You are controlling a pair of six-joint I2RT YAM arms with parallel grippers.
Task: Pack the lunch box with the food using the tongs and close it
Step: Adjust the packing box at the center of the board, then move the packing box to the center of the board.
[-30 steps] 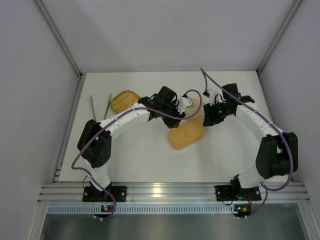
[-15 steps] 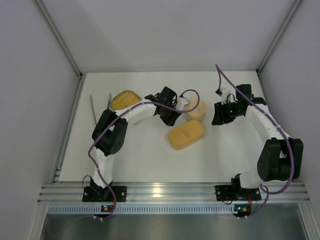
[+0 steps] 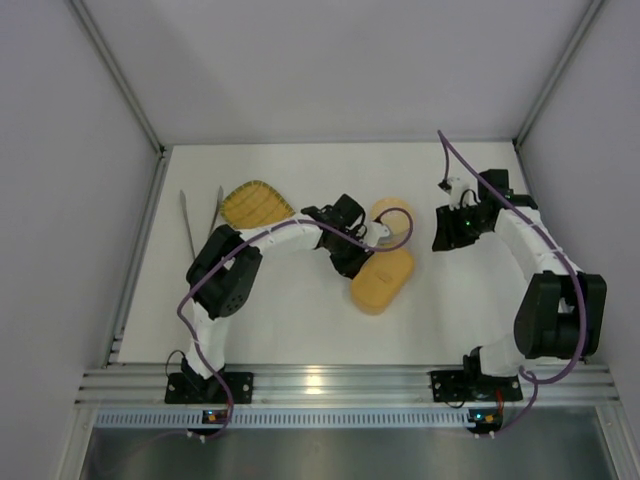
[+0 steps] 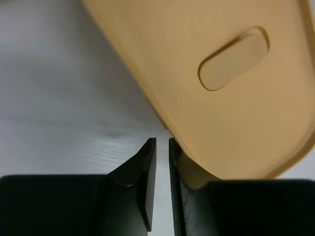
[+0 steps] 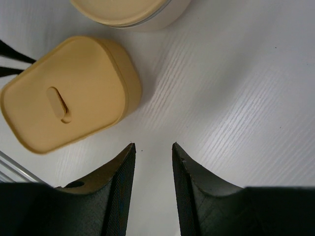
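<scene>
The lunch box (image 3: 382, 282) is a tan-orange oblong with its lid on, lying mid-table; it also shows in the right wrist view (image 5: 64, 93). In the left wrist view the lunch box (image 4: 221, 98) fills the upper right, its edge over my right fingertip. My left gripper (image 3: 356, 268) sits at the box's left side; its jaws (image 4: 160, 140) stand a narrow slit apart with only table between them. My right gripper (image 3: 445, 238) hovers to the box's right, open and empty (image 5: 153, 145). The tongs (image 3: 188, 222) lie at the far left. The food is out of view.
A round bowl with a tan lid (image 3: 392, 215) stands just behind the lunch box, and its edge shows in the right wrist view (image 5: 128, 10). A woven yellow tray (image 3: 255, 203) lies left of centre, beside the tongs. Walls enclose the table on three sides.
My left gripper has swung down against the lunch box with its jaws narrowing, and the box has turned and slid nearer. My right gripper has drawn back to the right.
</scene>
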